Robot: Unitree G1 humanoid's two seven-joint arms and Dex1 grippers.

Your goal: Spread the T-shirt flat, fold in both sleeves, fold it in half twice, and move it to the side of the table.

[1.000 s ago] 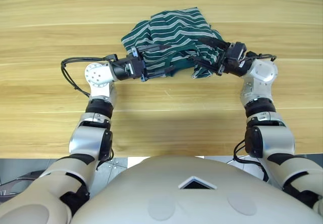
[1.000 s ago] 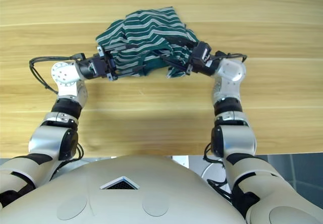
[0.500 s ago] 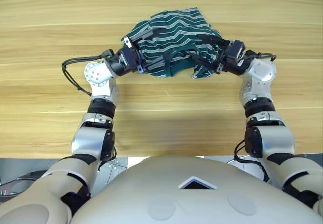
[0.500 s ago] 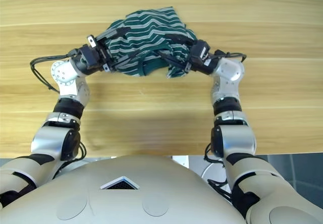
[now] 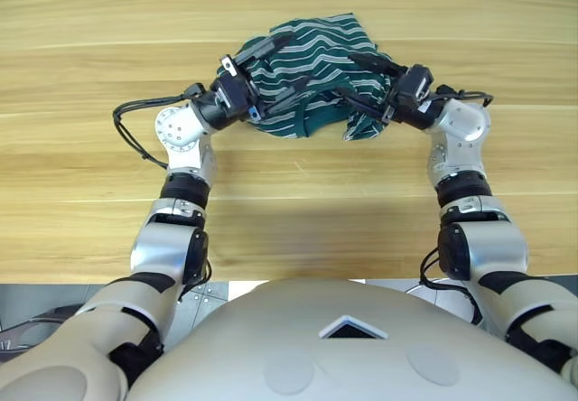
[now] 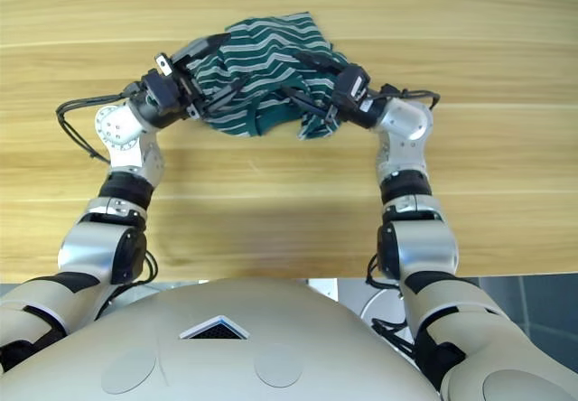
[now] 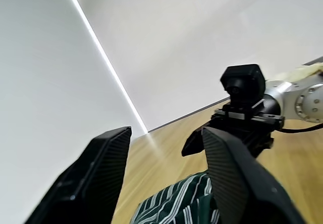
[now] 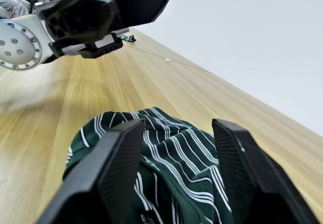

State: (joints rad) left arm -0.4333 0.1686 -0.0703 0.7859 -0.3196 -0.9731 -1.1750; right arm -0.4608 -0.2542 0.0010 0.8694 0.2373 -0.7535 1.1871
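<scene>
Across the head views, the T-shirt [image 5: 312, 67] lies bunched in a striped heap on the wooden table [image 5: 108, 22], well out from the near edge. The left gripper [image 5: 300, 60] and the right gripper [image 5: 346, 76] are set at its opposite sides, most likely to find edges to draw apart, since the spreading is not yet done. From the left wrist view, that gripper's fingers [image 7: 96, 173] stand wide apart and angled upward, with the cloth below and nothing between them. From the right wrist view, the other pair of fingers [image 8: 118, 168] is likewise apart, poised over a raised fold without pinching it, so neither gripper has a hold.
</scene>
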